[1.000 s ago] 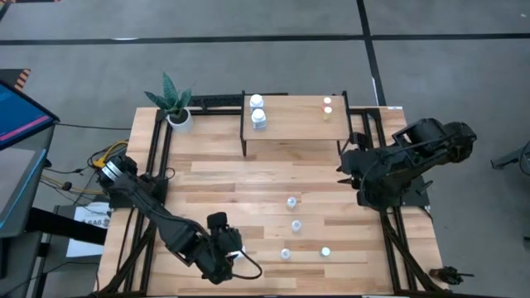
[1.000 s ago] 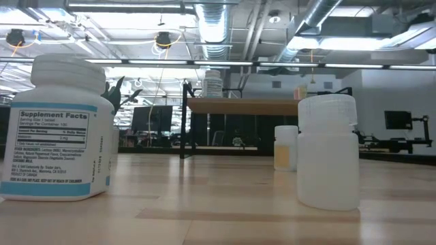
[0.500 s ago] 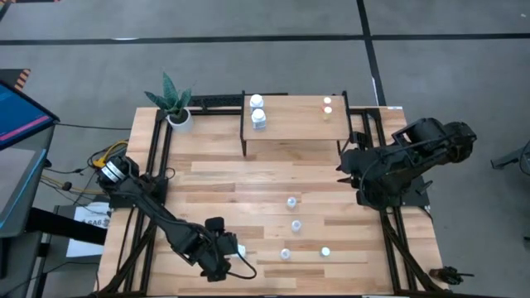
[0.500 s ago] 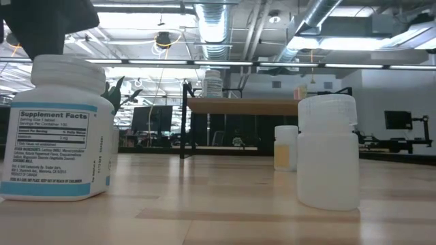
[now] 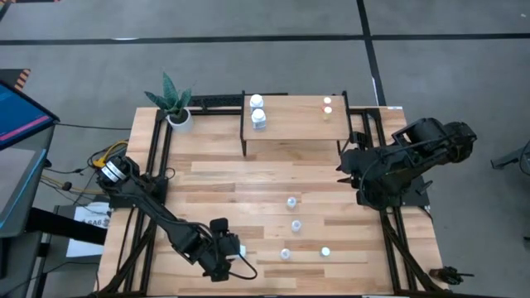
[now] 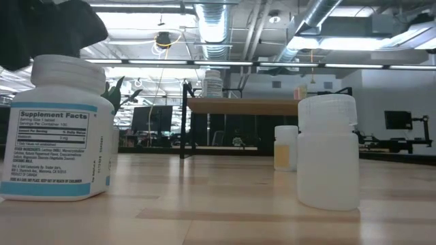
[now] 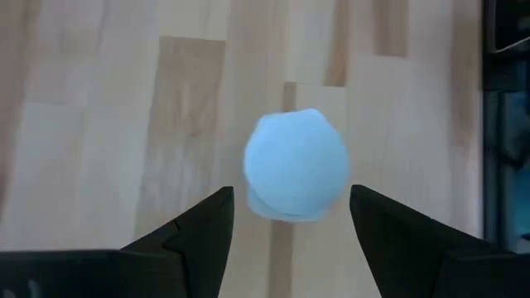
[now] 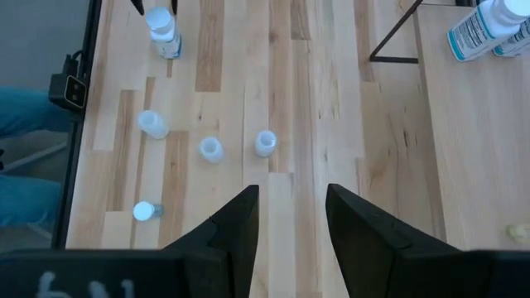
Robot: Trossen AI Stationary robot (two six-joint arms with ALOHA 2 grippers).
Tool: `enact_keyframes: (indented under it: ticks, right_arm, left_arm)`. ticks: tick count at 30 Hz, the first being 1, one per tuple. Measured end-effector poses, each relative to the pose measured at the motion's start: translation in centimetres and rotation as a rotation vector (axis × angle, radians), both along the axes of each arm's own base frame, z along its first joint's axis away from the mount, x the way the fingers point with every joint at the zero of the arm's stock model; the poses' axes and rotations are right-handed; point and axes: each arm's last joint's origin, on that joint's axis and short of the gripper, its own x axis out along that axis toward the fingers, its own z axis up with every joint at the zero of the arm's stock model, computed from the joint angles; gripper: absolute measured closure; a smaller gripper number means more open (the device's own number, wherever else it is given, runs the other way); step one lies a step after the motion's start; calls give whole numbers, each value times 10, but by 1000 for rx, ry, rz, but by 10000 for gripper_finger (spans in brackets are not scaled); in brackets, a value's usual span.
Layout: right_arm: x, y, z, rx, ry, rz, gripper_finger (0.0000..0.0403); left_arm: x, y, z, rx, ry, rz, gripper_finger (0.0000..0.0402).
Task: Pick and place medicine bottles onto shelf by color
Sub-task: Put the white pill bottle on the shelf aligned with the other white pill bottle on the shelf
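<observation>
A larger white bottle stands upright on its base near the table's front edge, left of centre. My left gripper hovers over it, open, pointing down, with one finger on each side of the white cap and apart from it. In the low view the gripper shows dark just above the cap. The shelf at the far side carries two white bottles and two small bottles. My right gripper is open and empty at the table's right edge.
Three translucent bottles and one small bottle stand on the table right of the left gripper. A potted plant stands at the far left corner. A person's legs in blue jeans show beyond the table's edge.
My left gripper has come down toward the white bottle near the front edge; in the low view it has entered from the top left and now hangs just above the cap. The bottle has stayed where it was.
</observation>
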Motion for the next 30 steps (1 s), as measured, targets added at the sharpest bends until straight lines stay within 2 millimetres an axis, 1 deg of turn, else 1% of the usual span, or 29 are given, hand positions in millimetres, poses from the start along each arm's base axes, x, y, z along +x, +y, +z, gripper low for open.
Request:
enact_keyframes:
  ticks: [5, 9, 18, 20, 22, 24, 30]
  right_arm:
    - [0, 0, 0, 0, 0, 0, 240]
    - [0, 0, 0, 0, 0, 0, 240]
    - [0, 0, 0, 1, 1, -1, 240]
    - [0, 0, 0, 1, 0, -1, 240]
    - [0, 0, 0, 1, 1, -1, 240]
    - [0, 0, 0, 1, 1, -1, 240]
    - [0, 0, 0, 0, 1, 0, 240]
  left_arm:
    - [3, -1, 1, 23, -36, -50, 173]
    - [4, -2, 2, 27, -60, -52, 173]
    - [12, -3, -9, 68, -63, -91, 173]
    - [18, -3, -11, 63, -89, -102, 173]
    - [17, -3, -12, 72, -70, -127, 173]
    - [22, -2, -15, 53, -73, -125, 173]
    - [22, 1, -24, 48, 1, -151, 173]
